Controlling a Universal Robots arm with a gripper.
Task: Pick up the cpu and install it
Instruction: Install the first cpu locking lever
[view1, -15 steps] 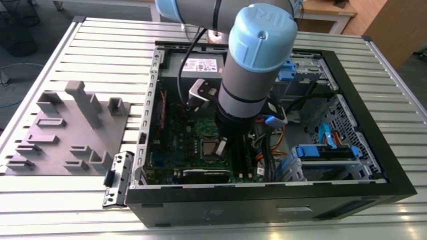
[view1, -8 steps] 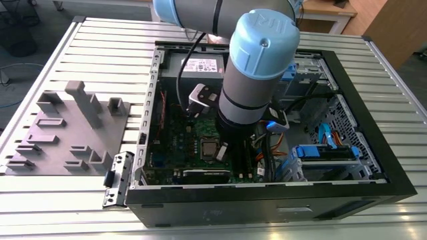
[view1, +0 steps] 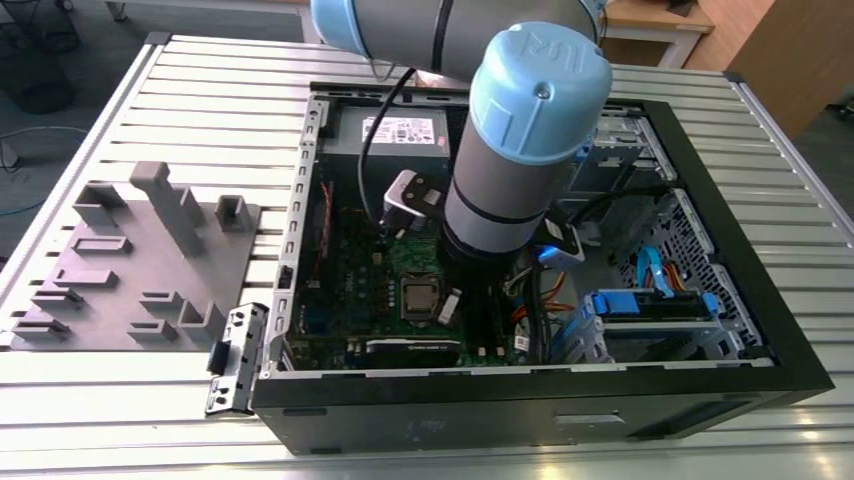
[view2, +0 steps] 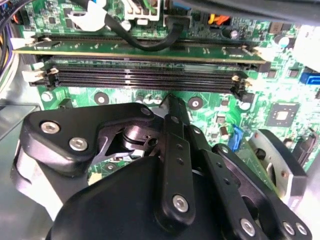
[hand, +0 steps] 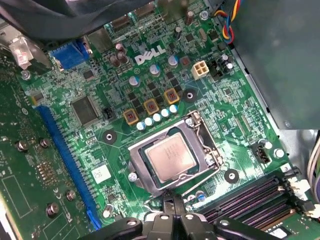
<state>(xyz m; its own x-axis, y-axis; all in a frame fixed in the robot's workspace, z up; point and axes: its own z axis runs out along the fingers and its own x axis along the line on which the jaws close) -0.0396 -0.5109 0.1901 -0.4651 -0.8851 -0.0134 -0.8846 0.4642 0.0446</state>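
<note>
One robot arm reaches down into one open computer case lying on a slatted metal table. One cpu sits flat in the metal socket frame on the green motherboard. In the first wrist view the gripper hovers just beside the socket; its jaws appear pressed together, holding nothing. Its lower body is cut off. One grey tray with upright blocks rests on the table, toward the exterior view's left.

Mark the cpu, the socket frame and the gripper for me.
cpu (hand: 170, 159), first wrist view: centre of its metal top.
socket frame (hand: 141, 150), first wrist view: its side rail.
gripper (hand: 171, 196), first wrist view: fingertips.
</note>
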